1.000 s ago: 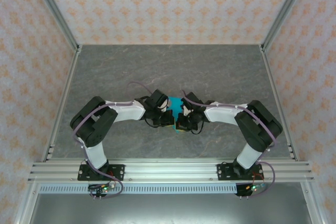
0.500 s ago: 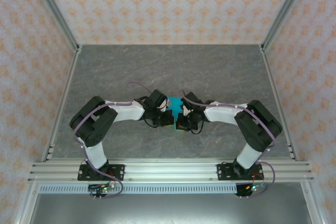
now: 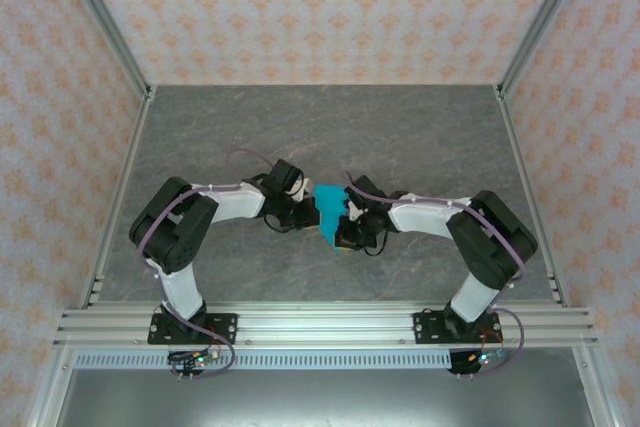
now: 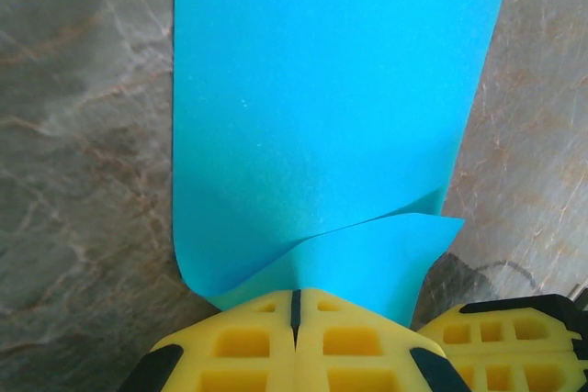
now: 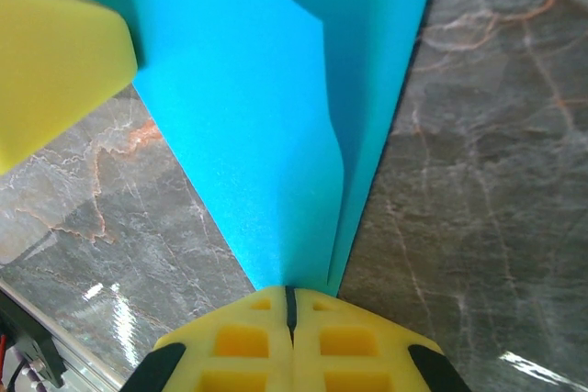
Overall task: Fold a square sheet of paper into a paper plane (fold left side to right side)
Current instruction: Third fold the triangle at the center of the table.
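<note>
in the overhead view the two arms reach inward and meet near the middle of the grey marbled tabletop [image 3: 420, 137]. the cyan-blue sheet of paper [image 3: 327, 209] is between their wrists, just below the centre of the frame. the left gripper [image 4: 296, 305] is clenched: in its wrist view the two yellow fingertips [image 4: 239, 341] press together at the bottom edge, with the paper pinched in the seam. from there the sheet runs up the middle of the frame to the top edge, and one layer curls over another just above the pinch. the right gripper [image 5: 288, 305] is likewise clamped on the paper at the bottom centre of its own view, where two layers narrow down into the shut pads and fan upward and leftward. a yellow finger of the left gripper sits at the upper left of that view, against the paper.
</note>
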Available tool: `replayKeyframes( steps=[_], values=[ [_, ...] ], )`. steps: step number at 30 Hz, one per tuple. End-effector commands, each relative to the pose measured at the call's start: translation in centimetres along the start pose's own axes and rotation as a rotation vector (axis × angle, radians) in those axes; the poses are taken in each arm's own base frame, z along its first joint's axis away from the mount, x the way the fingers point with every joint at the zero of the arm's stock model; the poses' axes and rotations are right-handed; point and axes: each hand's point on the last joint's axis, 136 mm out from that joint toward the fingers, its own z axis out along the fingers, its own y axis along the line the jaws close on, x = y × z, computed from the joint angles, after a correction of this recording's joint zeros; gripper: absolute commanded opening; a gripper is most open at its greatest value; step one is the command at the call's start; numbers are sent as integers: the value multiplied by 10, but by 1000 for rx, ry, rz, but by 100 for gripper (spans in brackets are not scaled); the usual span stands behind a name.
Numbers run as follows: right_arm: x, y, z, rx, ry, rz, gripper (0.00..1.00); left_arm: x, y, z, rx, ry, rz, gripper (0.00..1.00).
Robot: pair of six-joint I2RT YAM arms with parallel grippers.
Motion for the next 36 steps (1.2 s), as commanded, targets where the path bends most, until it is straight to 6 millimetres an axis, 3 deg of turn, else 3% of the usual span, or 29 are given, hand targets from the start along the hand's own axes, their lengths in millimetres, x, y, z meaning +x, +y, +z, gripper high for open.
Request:
replayKeyframes(
  steps=[1,6,10,13,17,21,24,28,32,36],
  values=[
    [31,-92,11,358,63,87,0,-30,62,-7,-216,-103,-43,0],
    [30,-91,11,359,63,82,0,-36,77,-10,-252,-100,-47,0],
    [31,-91,10,358,66,79,0,-53,80,-18,-248,-116,-55,0],
    [31,-91,10,359,67,79,0,-71,73,-27,-235,-140,-47,0],
    [31,-90,10,355,68,77,0,-82,75,-25,-234,-127,-54,0],
    [29,-88,9,347,64,69,0,-88,58,-43,-198,-176,-32,0],
    [26,-83,8,336,54,59,0,-84,38,-60,-127,-219,-15,1],
    [22,-79,8,329,48,52,0,-61,4,-71,-58,-221,50,1],
    [21,-78,9,326,47,55,0,-26,-26,-48,-5,-145,96,1],
    [19,-75,7,315,36,55,0,-13,-25,-26,-23,-107,92,2]
  ],
)
